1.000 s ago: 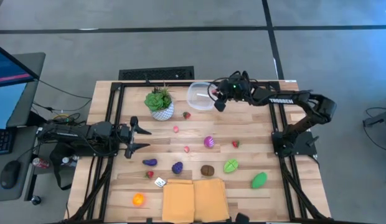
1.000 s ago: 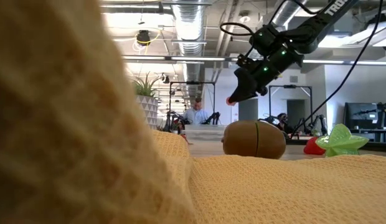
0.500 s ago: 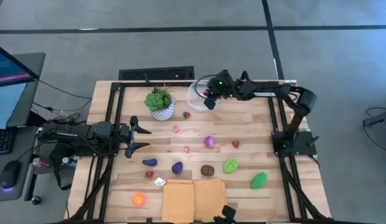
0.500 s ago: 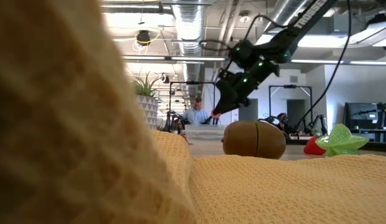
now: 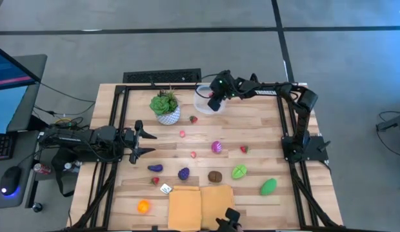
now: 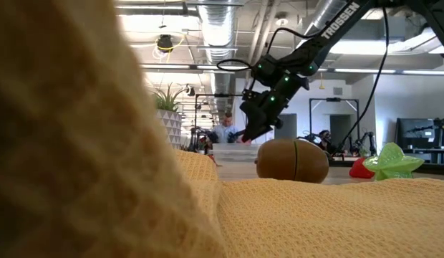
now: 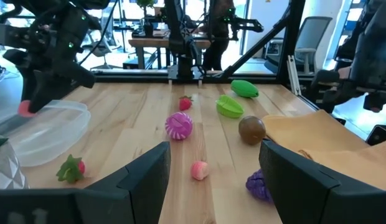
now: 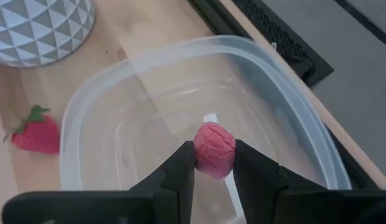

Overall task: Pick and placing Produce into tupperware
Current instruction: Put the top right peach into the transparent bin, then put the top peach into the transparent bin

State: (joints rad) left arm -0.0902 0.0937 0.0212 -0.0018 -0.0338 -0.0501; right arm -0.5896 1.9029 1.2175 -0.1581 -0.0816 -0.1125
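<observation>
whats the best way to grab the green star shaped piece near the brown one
My judgement: take the green star-shaped piece from straight above, fingers closing across its body between two points rather than on the thin tips. It appears to lie flat on the wood with open space around it; the brown piece beside it sits apart. The right gripper is busy holding a pink piece over the tupperware.

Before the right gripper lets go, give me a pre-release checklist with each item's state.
1. Pink produce piece clamped between the right gripper fingers: ok.
2. Piece over the tupperware opening, inside its rim: ok.
3. Tupperware holds nothing else: ok.
4. Height above the container floor: cannot tell.
5. Strawberry and plant pot outside the container, clear of the drop: ok.
6. Left gripper parked open at the table's left side, far from the container: ok.
</observation>
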